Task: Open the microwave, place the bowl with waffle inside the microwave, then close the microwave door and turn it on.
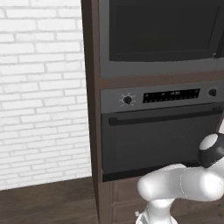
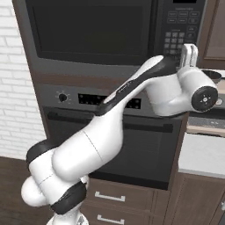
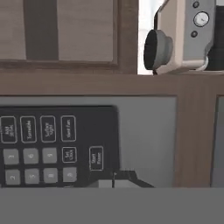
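From the right base view I have the arm (image 2: 132,88) stretched up and forward, its wrist lifted in front of the microwave (image 2: 110,35), right at the keypad (image 2: 178,33) on the right end of the appliance. The microwave door (image 2: 90,30), the wide dark glass panel in its grey border, sits flush in the frame, shut. Below it is the oven (image 2: 114,132) with its round knob (image 2: 63,97), display strip and horizontal bar handle, and under that two wooden drawers (image 2: 118,204) with pale pulls. To the right I can make out a tabletop (image 2: 206,127) edge and what looks like the rim of a dark bowl (image 2: 211,74) behind the wrist, though I cannot tell what is in it. In the hand view the keypad fills the lower left: rows of number keys and labelled buttons (image 3: 95,158), some of the text clear enough to read. The fingers (image 3: 114,181) barely rise above the bottom edge, just below and right of the keypad, and they appear close together with hardly a gap, touching nothing that I can confirm. Above the microwave's grey frame runs a brown wood cabinet rail (image 3: 109,83), and beyond it a beige and grey appliance (image 3: 183,35) with a dial. The left base view gives me the white brick wall (image 1: 43,87) beside the cabinet.
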